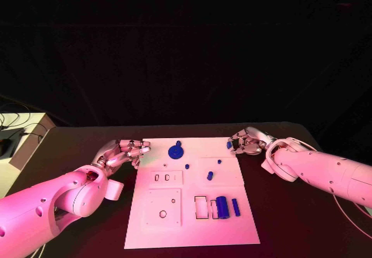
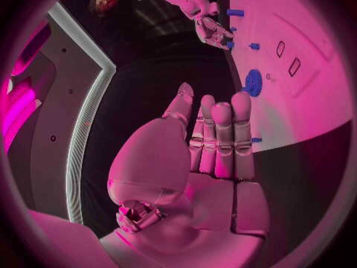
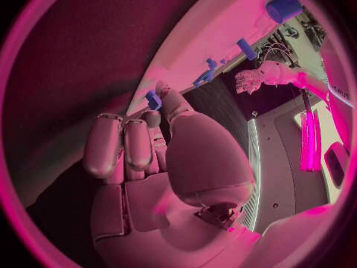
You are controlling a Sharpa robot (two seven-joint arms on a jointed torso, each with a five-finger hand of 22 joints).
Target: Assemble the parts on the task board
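White task board [image 1: 190,226] flat mid-table, blue parts [image 1: 222,207] scattered on it — round one [image 1: 176,151] near far edge

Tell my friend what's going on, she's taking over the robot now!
Left robot hand: open, fingers straight, at the task board's left edge, holding nothing.
Right robot hand: at the board's far right corner, fingers around a small blue part, not yet closed on it.
On the board: round blue piece far side, small blue peg mid-board, blue cylinder and blue bar near side.
Left: several slots look unfilled; most assembly remains.
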